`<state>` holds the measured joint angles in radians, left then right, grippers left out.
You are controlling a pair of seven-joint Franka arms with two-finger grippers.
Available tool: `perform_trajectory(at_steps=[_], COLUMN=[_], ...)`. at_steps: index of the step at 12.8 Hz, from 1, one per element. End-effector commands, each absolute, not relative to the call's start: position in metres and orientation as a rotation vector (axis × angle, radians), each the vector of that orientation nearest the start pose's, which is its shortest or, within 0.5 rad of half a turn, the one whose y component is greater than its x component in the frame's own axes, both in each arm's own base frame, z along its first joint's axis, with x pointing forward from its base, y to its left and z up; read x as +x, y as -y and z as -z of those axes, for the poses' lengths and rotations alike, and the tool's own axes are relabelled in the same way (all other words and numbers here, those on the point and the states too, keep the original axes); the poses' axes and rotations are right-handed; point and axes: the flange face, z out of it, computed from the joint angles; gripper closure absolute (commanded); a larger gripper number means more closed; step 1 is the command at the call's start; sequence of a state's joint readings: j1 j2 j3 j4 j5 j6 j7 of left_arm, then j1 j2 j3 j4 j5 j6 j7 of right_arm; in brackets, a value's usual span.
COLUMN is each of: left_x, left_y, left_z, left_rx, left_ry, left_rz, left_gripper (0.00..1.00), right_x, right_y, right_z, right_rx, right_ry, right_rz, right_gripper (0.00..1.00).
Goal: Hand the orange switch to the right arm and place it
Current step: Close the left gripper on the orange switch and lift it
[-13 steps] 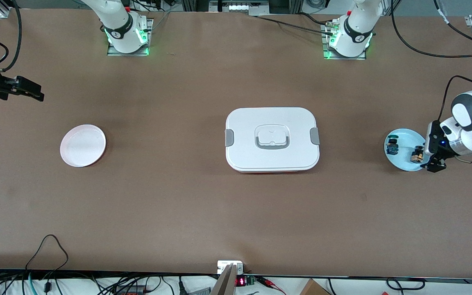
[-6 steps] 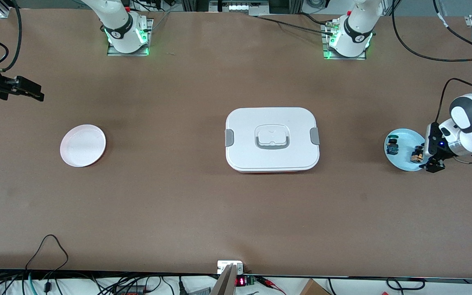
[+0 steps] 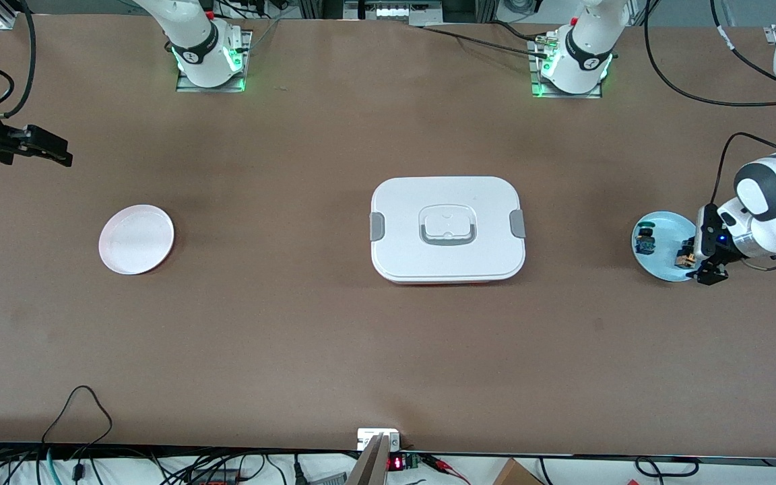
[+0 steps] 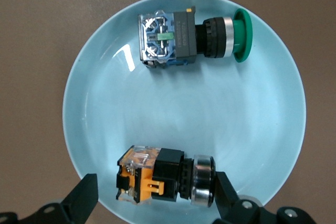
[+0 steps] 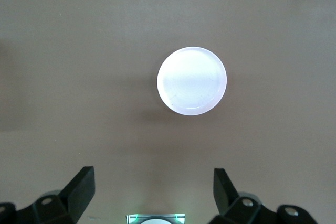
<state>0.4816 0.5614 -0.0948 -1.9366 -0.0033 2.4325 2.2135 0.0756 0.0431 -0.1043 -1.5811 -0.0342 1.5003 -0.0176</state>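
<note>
Two switches on pale-blue round plate [image 4: 105, 129], front view's right edge | left gripper [image 4: 152, 195] released, fingers straddling tiny black-and-orange push-button switch [image 4: 157, 179] | right gripper [image 5: 152, 192] released, waiting over table, upper left.

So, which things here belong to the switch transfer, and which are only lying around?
Belong to the job:
- orange switch on the blue plate
- left gripper, open around the switch
- right gripper, open, waiting
- pink plate, probably the target

Lying about:
- green switch
- white lidded box
</note>
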Motion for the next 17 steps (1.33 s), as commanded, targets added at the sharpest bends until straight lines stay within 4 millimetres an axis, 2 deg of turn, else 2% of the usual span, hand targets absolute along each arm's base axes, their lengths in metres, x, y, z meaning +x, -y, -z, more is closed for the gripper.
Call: perform_trajectory(at_steps=[1,2,4,5,6,8,9,11,12,14,16,17], left_x=[0.575,0.575,0.576,0.576,0.574,0.577,0.581,0.596,0.607,0.623,0.643,0.645], left_y=[-0.237,-0.237,-0.236,-0.237,-0.245,-0.247,-0.249,-0.249,-0.237,-0.197,-0.147,-0.124], left_z=[-0.189,-0.19,-0.19,-0.191,-0.192,-0.198,-0.206,-0.236,-0.256,-0.289,-0.322,-0.334], left_rx=[-1.964,-1.965,-1.952,-1.974,-2.024,-2.049,-2.102,-2.167,-2.186,-2.211,-2.201,-2.247], left_ry=[-2.541,-2.54,-2.549,-2.541,-2.509,-2.518,-2.517,-2.562,-2.627,-2.768,-2.844,-2.877], left_rz=[0.098,0.1,0.103,0.128,0.169,0.182,0.224,0.298,0.363,0.559,0.823,0.964], left_gripper=[0.35,0.65,0.85,1.0,1.0,1.0,1.0,1.0,1.0,1.0,0.99,0.99], right_x=[0.556,0.556,0.556,0.556,0.556,0.556,0.556,0.556,0.556,0.556,0.556,0.555], right_y=[0.018,0.018,0.016,0.016,0.016,0.016,0.016,0.016,0.016,0.016,0.016,0.016], right_z=[-0.596,-0.596,-0.596,-0.596,-0.596,-0.596,-0.596,-0.596,-0.596,-0.596,-0.597,-0.598], right_rx=[-3.161,-3.161,-3.161,-3.161,-3.161,-3.161,-3.161,-3.162,-3.161,-3.156,-3.157,-3.157], right_ry=[-0.016,-0.016,-0.011,-0.011,-0.011,-0.011,-0.011,-0.013,-0.028,-0.035,-0.018,-0.02], right_rz=[-0.197,-0.197,-0.2,-0.197,-0.2,-0.197,-0.197,-0.197,-0.197,-0.197,-0.194,-0.192], right_gripper=[0.0,0.0,0.0,0.0,0.0,0.0,0.0,0.0,0.0,0.0,0.0,0.0])
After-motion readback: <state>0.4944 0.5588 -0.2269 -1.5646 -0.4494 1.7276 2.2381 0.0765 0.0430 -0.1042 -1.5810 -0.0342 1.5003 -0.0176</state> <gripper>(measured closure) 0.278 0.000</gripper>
